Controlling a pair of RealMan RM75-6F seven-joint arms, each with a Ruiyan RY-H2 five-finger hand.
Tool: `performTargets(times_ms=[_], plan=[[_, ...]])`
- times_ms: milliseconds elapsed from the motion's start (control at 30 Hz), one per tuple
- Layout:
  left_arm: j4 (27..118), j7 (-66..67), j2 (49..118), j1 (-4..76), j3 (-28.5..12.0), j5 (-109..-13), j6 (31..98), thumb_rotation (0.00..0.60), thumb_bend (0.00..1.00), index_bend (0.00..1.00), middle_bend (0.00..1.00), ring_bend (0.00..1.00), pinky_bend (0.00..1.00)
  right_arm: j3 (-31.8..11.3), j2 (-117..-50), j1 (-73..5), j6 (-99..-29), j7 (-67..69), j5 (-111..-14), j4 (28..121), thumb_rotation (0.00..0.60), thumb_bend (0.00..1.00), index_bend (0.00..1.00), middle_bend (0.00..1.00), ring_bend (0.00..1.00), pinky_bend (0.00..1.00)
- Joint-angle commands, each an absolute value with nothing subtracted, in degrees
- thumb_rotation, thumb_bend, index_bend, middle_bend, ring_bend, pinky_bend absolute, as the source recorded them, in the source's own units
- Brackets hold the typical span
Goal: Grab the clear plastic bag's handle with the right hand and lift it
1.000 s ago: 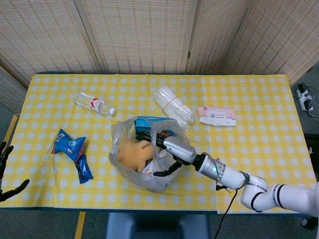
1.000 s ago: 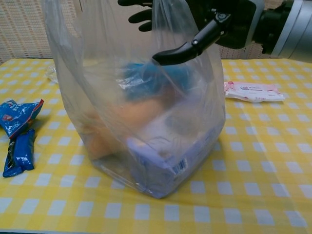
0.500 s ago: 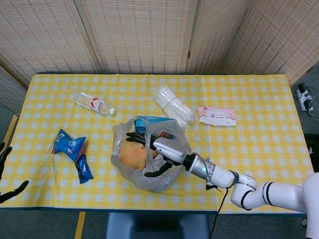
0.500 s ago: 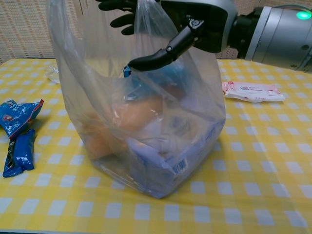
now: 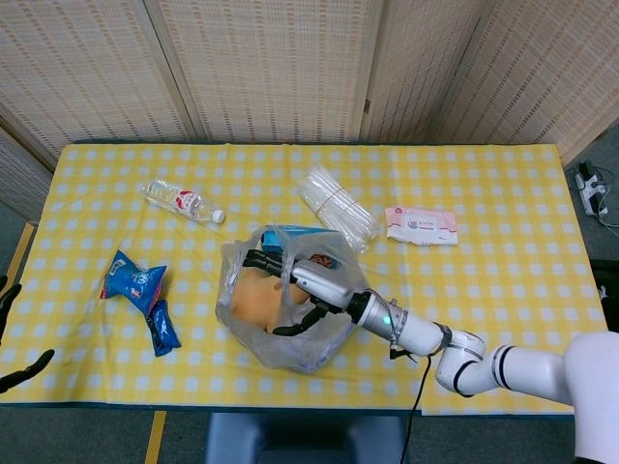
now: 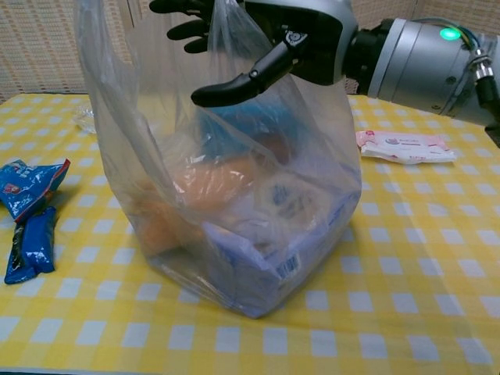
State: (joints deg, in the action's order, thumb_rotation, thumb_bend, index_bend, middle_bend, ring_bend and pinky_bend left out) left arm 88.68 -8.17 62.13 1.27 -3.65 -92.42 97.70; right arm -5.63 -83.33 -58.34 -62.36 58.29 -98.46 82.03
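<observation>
The clear bag (image 6: 234,195) is sitting full near the table's (image 5: 503,184) front edge, its handle (image 6: 226,31) draped across the right hand (image 6: 266,39). That hand has been reaching further over the bag's mouth; its fingers are spread, not yet gripping, so lifting is still waiting.

Left hand (image 5: 19,360) cropped at frame edge; grip unreadable.

A yellow-and-white checked cloth is covering the table (image 5: 484,193). The clear plastic bag (image 6: 234,187) is showing orange, blue and white contents through its film. The right hand (image 6: 305,39) is showing silver with black fingers (image 6: 234,82). On the left, blue snack packets (image 5: 140,290) are lying; far right, a pink-and-white wipes pack (image 5: 421,224). The water bottle (image 5: 182,201) is wearing a red label.
</observation>
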Motion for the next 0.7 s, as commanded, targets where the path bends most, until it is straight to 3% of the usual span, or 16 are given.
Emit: performTargets(times_ms=[33,700], plan=[[88.67,-8.24,62.10,1.28,-3.66,-92.48,97.73,0.600,0.19,0.00,0.03,0.03,0.00,-5.56,-84.01,-58.99,-62.26,58.79,-98.77,81.33,0.600,0.24,0.00,0.00,0.06,0.00],[88.42,-9.39,61.80,1.18,-3.54,-93.02,98.08,0.600,0.19,0.00,0.03,0.03,0.00,-6.95,-89.41,-62.49,-63.42,63.18,-98.36,75.62,0.600,0.24,0.00,0.00,0.07,0.00]])
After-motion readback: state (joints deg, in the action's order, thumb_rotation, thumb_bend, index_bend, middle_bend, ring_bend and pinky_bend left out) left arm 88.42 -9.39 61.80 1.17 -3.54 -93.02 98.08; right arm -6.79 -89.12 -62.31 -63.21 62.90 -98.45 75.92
